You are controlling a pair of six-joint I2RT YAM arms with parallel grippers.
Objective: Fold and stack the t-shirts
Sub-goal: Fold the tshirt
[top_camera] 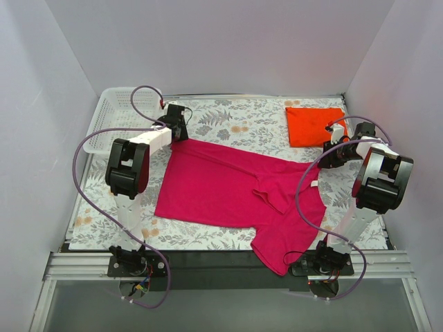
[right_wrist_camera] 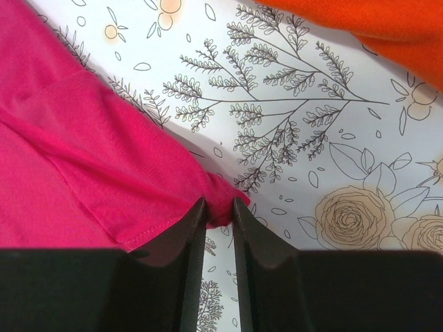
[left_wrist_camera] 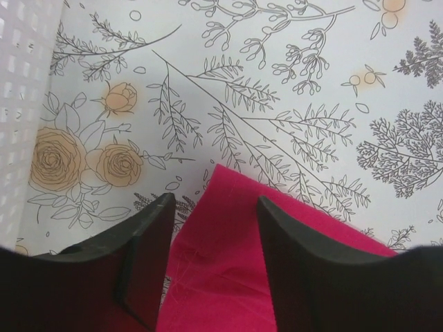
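The magenta-pink t-shirt (top_camera: pixel 228 187) lies spread across the middle of the table, one part hanging over the near edge. The orange-red t-shirt (top_camera: pixel 315 124) lies folded at the back right. My left gripper (top_camera: pixel 180 135) is open over the pink shirt's back left corner (left_wrist_camera: pixel 221 263), one finger on each side of it. My right gripper (top_camera: pixel 327 160) is at the shirt's right edge. In the right wrist view the right gripper (right_wrist_camera: pixel 219 202) is shut on a pinched fold of the pink shirt (right_wrist_camera: pixel 83 166). The orange-red shirt (right_wrist_camera: pixel 374 21) shows at the top right there.
A white mesh basket (top_camera: pixel 114 111) stands at the back left corner, its wall just left of my left gripper (left_wrist_camera: pixel 17 104). A floral tablecloth (top_camera: pixel 242 124) covers the table. White walls close in the left, back and right sides.
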